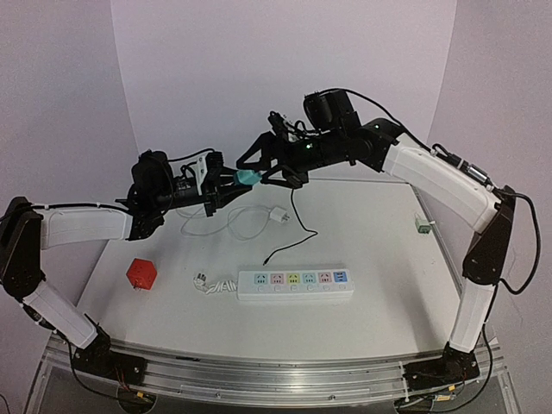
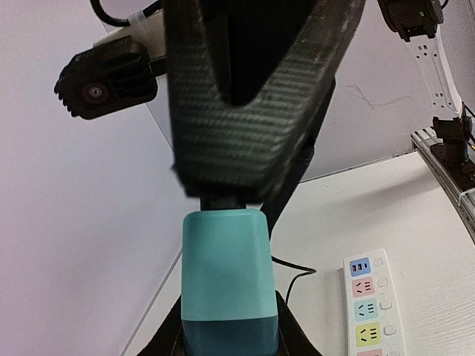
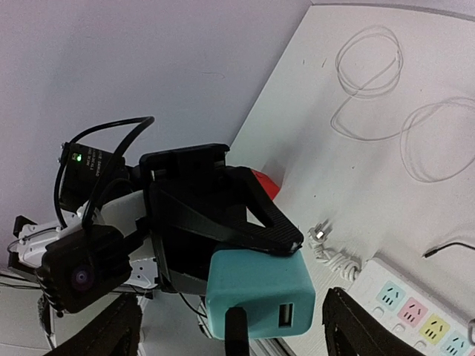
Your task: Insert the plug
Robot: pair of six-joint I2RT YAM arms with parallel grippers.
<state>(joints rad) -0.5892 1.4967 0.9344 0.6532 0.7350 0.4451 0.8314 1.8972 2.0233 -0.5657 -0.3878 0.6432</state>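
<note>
Strip (image 1: 293,283) flat on bench (image 1: 388,250) near the front edge, sockets up. Red cube (image 1: 141,273) left of it, apart. White cord (image 1: 250,222) looped behind. Above, mid-air: left gripper (image 1: 231,181) pinching teal plug (image 1: 248,178). Right gripper (image 1: 272,167) spread wide, fingers either side of the plug's free end.

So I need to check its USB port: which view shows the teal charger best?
Right wrist: the charger is close, its port face toward the camera. Left wrist shows only a plain side; the top view, just a small teal patch.
</note>
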